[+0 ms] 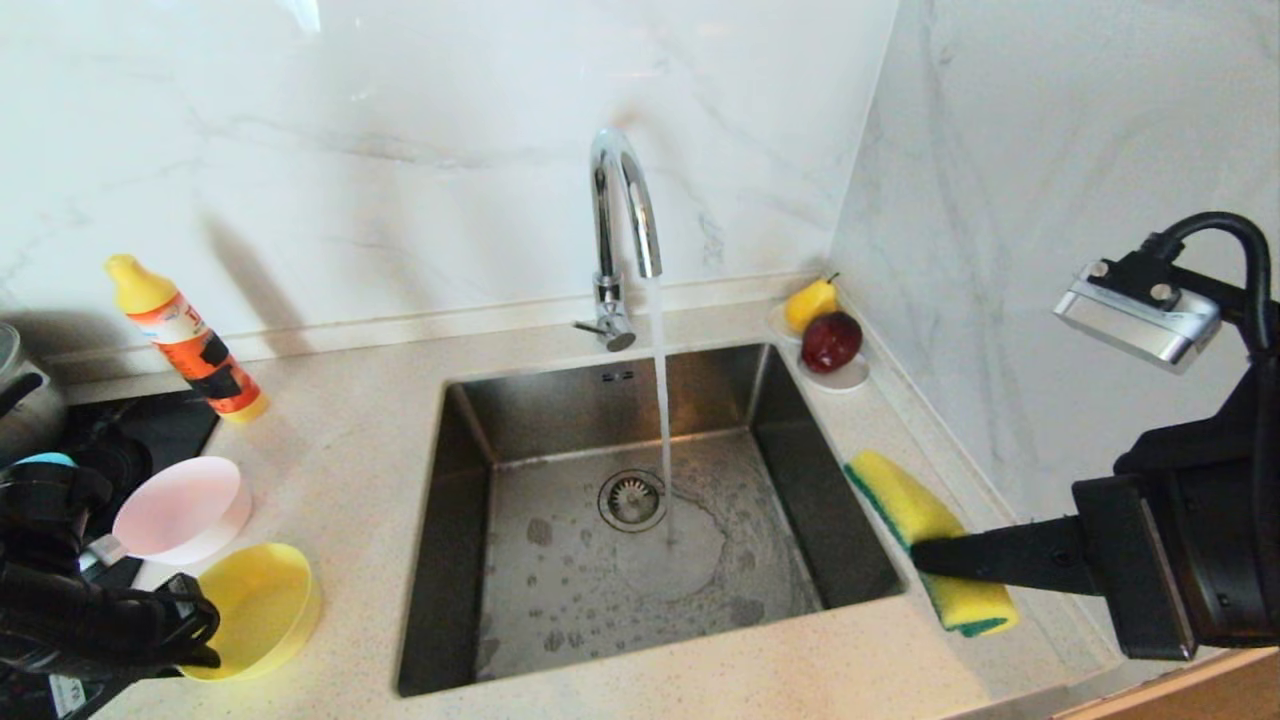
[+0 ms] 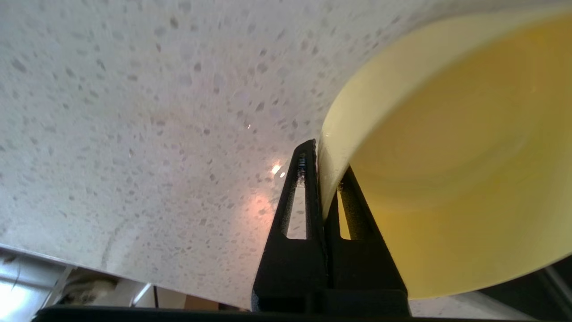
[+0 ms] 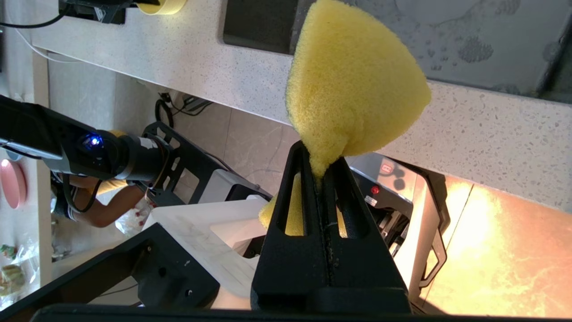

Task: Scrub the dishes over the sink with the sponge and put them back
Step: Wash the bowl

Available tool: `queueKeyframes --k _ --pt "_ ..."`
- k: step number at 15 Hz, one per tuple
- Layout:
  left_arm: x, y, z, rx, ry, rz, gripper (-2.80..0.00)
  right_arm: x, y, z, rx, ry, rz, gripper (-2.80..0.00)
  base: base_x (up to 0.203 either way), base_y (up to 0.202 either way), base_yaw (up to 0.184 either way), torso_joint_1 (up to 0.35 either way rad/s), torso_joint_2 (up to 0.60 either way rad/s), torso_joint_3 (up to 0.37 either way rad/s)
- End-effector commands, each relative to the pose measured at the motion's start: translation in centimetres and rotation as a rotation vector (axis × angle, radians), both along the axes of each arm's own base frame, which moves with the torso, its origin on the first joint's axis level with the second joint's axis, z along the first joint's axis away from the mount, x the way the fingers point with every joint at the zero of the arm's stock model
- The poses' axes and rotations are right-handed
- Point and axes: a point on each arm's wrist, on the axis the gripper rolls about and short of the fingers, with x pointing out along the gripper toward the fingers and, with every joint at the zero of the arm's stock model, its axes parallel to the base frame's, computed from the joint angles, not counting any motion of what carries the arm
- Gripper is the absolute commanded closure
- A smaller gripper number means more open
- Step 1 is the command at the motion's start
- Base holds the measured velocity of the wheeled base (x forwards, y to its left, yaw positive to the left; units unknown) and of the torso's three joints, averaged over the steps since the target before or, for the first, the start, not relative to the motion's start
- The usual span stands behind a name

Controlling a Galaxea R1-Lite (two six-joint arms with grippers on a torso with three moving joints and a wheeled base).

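The yellow bowl (image 1: pixel 262 608) sits on the counter left of the sink (image 1: pixel 830 520). My left gripper (image 1: pixel 203 622) is shut on its near rim. In the left wrist view one finger lies outside the yellow bowl's (image 2: pixel 447 156) wall and one inside, so my left gripper (image 2: pixel 324 161) pinches the wall. The pink bowl (image 1: pixel 185 505) stands just behind, and a sliver of the light blue bowl (image 1: pixel 45 460) shows past my arm. At the sink's right edge my right gripper (image 1: pixel 925 555) is shut on the sponge (image 1: pixel 915 510), squeezing the sponge (image 3: pixel 353 80) between its fingers (image 3: pixel 339 188).
Water runs from the curved chrome tap (image 1: pixel 620 200) into the basin beside the drain strainer (image 1: pixel 632 500). An orange bottle (image 1: pixel 190 345) leans at the back left by a black hob (image 1: pixel 150 430). A white saucer (image 1: pixel 845 378) with a pear and an apple sits in the back right corner.
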Motion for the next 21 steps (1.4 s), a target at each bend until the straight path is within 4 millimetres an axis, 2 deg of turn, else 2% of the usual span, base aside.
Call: queueKeyframes --k 1,4,6,7,10,12,14,16,18,21 --pt "0.1 0.0 0.4 0.006 -0.013 0.004 0.0 -0.1 -0.1 0.1 0.002 0.0 0.0 0.0 0.0 0.0 0.0 0.0 0.0 0.0" --pt "-0.3 -0.2 1.4 0.021 -0.047 0.004 0.0 -0.1 -0.1 0.0 0.001 0.003 -0.001 0.0 0.0 0.0 0.0 0.0 0.0 0.0" --pt "-1.1 -0.6 3.2 0.048 -0.102 0.001 0.0 -0.1 -0.1 0.1 0.003 0.001 -0.001 0.0 0.0 0.0 0.0 0.0 0.0 0.0" --pt "-1.3 -1.1 4.2 0.063 -0.135 -0.01 0.0 -0.1 -0.1 0.1 0.004 0.0 -0.001 0.0 0.0 0.0 0.0 0.0 0.0 0.0" --pt "-0.1 -4.1 7.3 0.081 -0.202 -0.133 0.0 -0.2 -0.2 0.1 0.006 -0.002 -0.001 0.0 0.0 0.0 0.0 0.0 0.0 0.0" --pt "1.0 -6.8 9.2 0.066 -0.218 -0.225 0.0 -0.3 -0.3 0.1 0.007 -0.002 -0.001 0.0 0.0 0.0 0.0 0.0 0.0 0.0" --pt "2.4 -10.3 9.9 0.077 -0.223 -0.32 0.0 -0.1 -0.1 -0.1 -0.002 0.001 0.002 0.0 0.0 0.0 0.0 0.0 0.0 0.0" --pt "4.8 -14.0 10.1 0.09 -0.213 -0.355 0.0 0.0 0.0 -0.2 -0.008 0.006 0.002 0.0 0.0 0.0 0.0 0.0 0.0 0.0" --pt "7.4 -16.7 10.5 0.076 -0.195 -0.362 0.0 0.0 0.0 -0.3 -0.01 0.006 0.003 0.0 0.0 0.0 0.0 0.0 0.0 0.0" --pt "10.2 -21.7 9.2 0.043 -0.146 -0.409 0.0 0.1 0.1 -0.3 -0.011 0.008 0.003 0.0 0.0 0.0 0.0 0.0 0.0 0.0"
